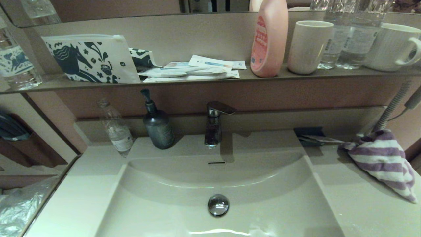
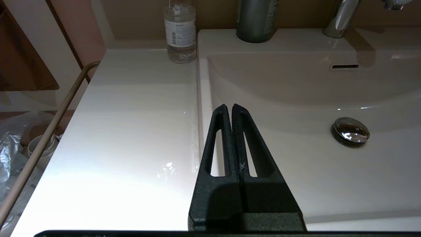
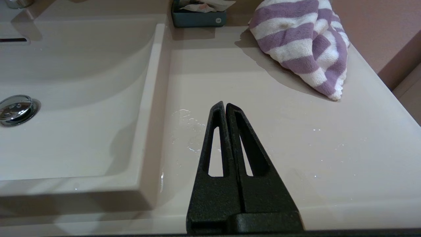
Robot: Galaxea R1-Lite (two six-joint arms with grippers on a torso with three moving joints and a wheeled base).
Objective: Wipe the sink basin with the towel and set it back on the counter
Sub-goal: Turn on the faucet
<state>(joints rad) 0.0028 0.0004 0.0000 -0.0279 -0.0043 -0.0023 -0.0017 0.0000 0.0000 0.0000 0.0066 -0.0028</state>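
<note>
The purple and white striped towel (image 1: 384, 161) lies crumpled on the counter (image 1: 355, 197) at the far right of the sink basin (image 1: 184, 184); the right wrist view shows the towel (image 3: 302, 42) too. The basin's chrome drain plug (image 1: 218, 204) and slot overflow (image 1: 216, 162) are bare. My right gripper (image 3: 225, 105) is shut and empty above the counter (image 3: 263, 85), between the basin's right rim and the towel, well short of it. My left gripper (image 2: 229, 107) is shut and empty over the basin's left rim. Neither arm shows in the head view.
A faucet (image 1: 213, 125), dark soap pump (image 1: 158, 126) and clear bottle (image 1: 115, 128) stand behind the basin. A small blue box (image 1: 309, 135) sits at the back right. The shelf above holds the horse-print pouch (image 1: 90, 59), pink bottle (image 1: 269, 39) and cups. Water drops (image 3: 187, 128) lie near the right gripper.
</note>
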